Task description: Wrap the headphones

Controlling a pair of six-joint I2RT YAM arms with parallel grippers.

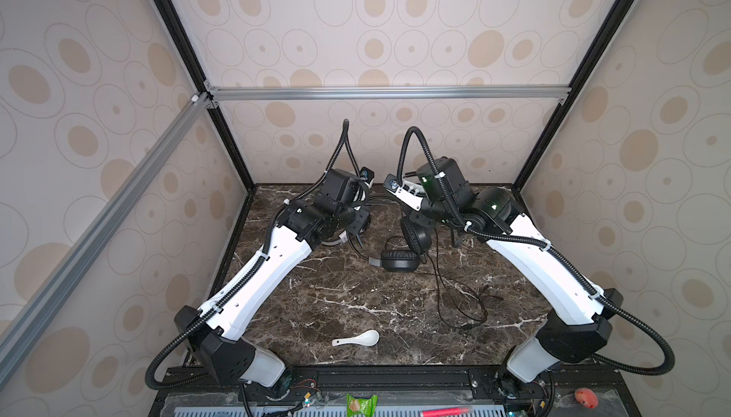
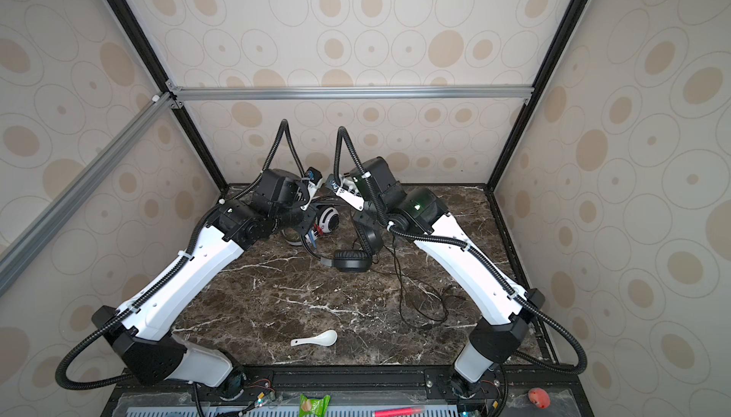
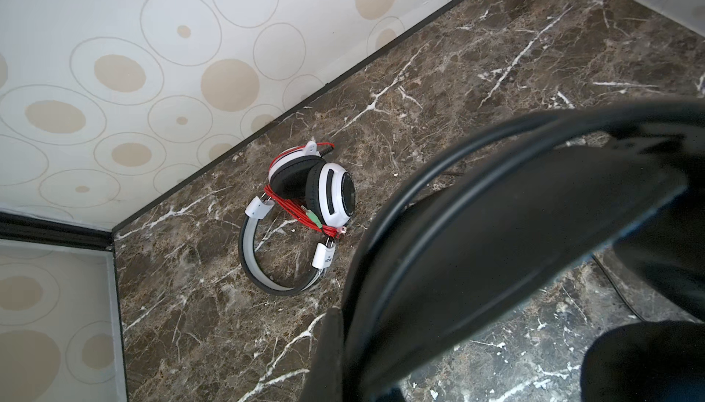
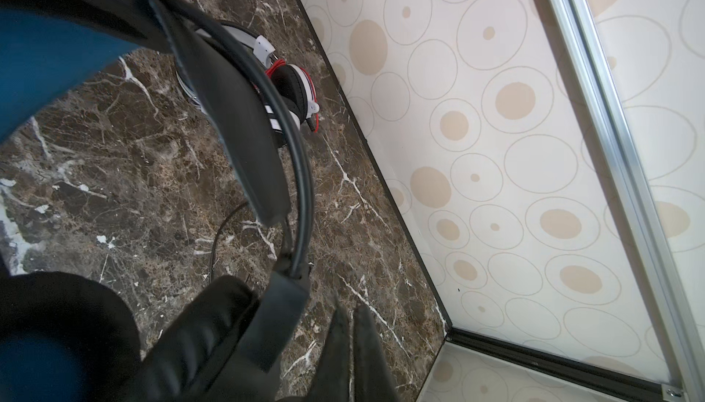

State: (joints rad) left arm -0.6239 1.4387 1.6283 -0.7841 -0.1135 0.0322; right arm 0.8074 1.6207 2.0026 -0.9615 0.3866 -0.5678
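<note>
The black headphones (image 1: 399,261) lie at the middle back of the marble table, one ear cup flat and the other (image 1: 415,233) tilted up. Their black cord (image 1: 463,300) trails loose toward the front right. My left gripper (image 3: 351,320) is shut on their headband (image 3: 477,205), which runs against the one visible finger (image 3: 332,343). My right gripper (image 4: 351,327) is shut with nothing between its fingers, just beside the ear cup's yoke (image 4: 282,304). The white headphones (image 3: 305,198) sit near the back wall with their red cord (image 3: 293,209) wound around them. They also show in a top view (image 2: 328,219).
A white spoon (image 1: 358,339) lies near the table's front edge. Beyond the front rail are a green packet (image 1: 360,403), a red pen (image 1: 445,411) and an orange-red ball (image 1: 586,397). Patterned walls and black frame posts close in the back and both sides.
</note>
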